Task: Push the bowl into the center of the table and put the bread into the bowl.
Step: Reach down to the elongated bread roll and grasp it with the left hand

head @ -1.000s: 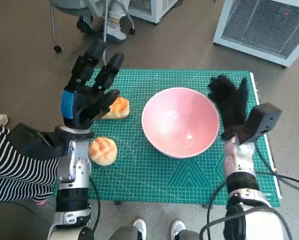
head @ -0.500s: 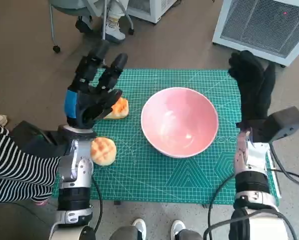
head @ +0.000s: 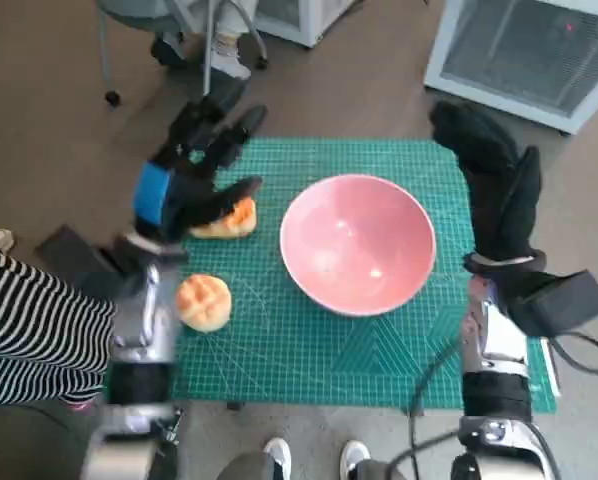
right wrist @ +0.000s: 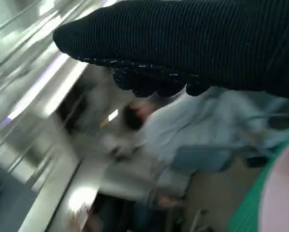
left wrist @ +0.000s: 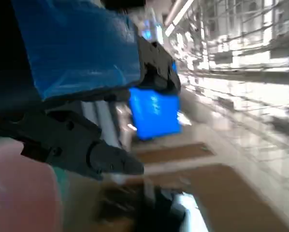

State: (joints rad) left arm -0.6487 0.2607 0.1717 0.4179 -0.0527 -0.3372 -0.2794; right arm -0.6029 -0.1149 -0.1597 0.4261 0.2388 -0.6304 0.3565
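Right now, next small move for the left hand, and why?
Probably swing the left hand back to the left, away from the far bread roll. The hand hovers over that roll holding nothing, and the pink bowl already sits about mid-mat, empty.

- A green cutting mat with a printed grid covers the table.
- Brown floor surrounds it.
- A white grilled cabinet stands far right.
- Chair legs on castors stand far left, beside a seated person's shoes.
- A striped sleeve enters near left.
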